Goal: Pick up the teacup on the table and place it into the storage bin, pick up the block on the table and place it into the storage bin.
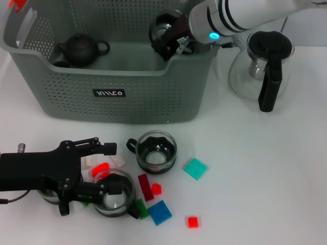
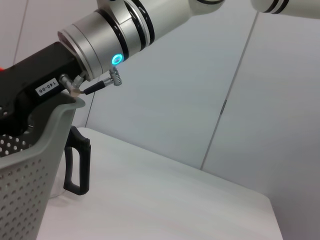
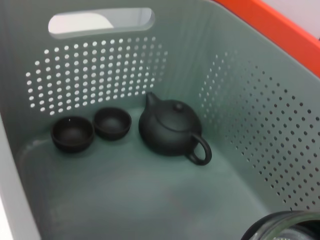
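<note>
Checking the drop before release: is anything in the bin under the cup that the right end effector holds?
Nothing visible. The right end effector holds the glass teacup over bare floor of the storage bin; teapot and two small cups sit farther along.

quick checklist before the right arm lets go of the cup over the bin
1. Right hand over the storage bin: ok.
2. Glass teacup held in that hand: ok.
3. Drop spot apart from black teapot and two small black cups: ok.
4. Cup low enough to release: cannot tell.
5. Left hand outside the bin, at a table teacup: ok.
</note>
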